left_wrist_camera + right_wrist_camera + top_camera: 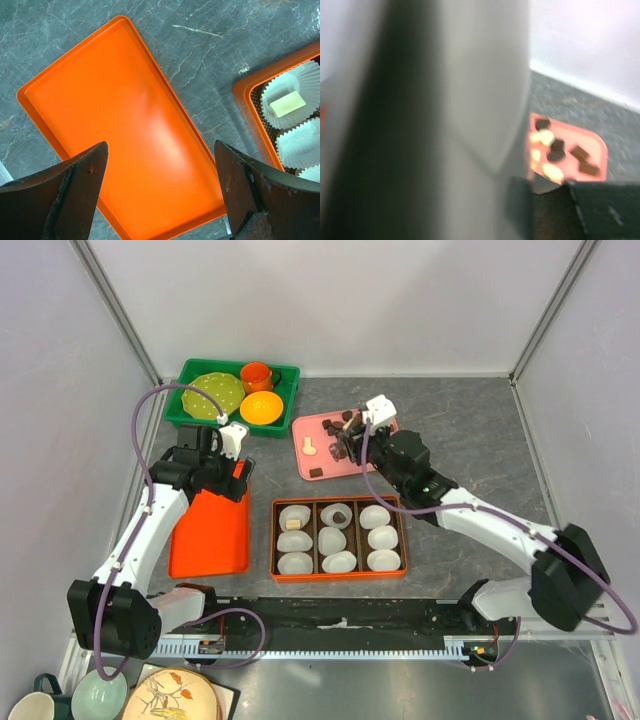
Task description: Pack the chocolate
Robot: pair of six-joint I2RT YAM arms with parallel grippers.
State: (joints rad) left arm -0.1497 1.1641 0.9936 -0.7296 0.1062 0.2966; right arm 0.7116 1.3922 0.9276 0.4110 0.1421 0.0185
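Chocolate (556, 145) lies on pink tray (304, 432); right pincer (347, 445) over it, grip impossible to tell; left pincer (160, 147) spread above orange tray (125, 120).

**Even light above, one lens lost to blur**

Bright, diffuse overhead light fills the top view. The orange tray (210, 535) is crisp there, and the shadows beside it are faint and soft-edged. The walls (350, 300) behind it run pale, and the frame posts (113, 300) lean outward. From the left wrist the tray stays sharp, with a milky sheen across its middle. The fingers (60, 200) of the left gripper (160, 145) over its near end are dark and slightly soft. The right wrist view is badly out of focus. A grey smear covers most of it, and the chocolate (552, 150) on the pink tray (597, 145) shows only as fuzzy blobs.
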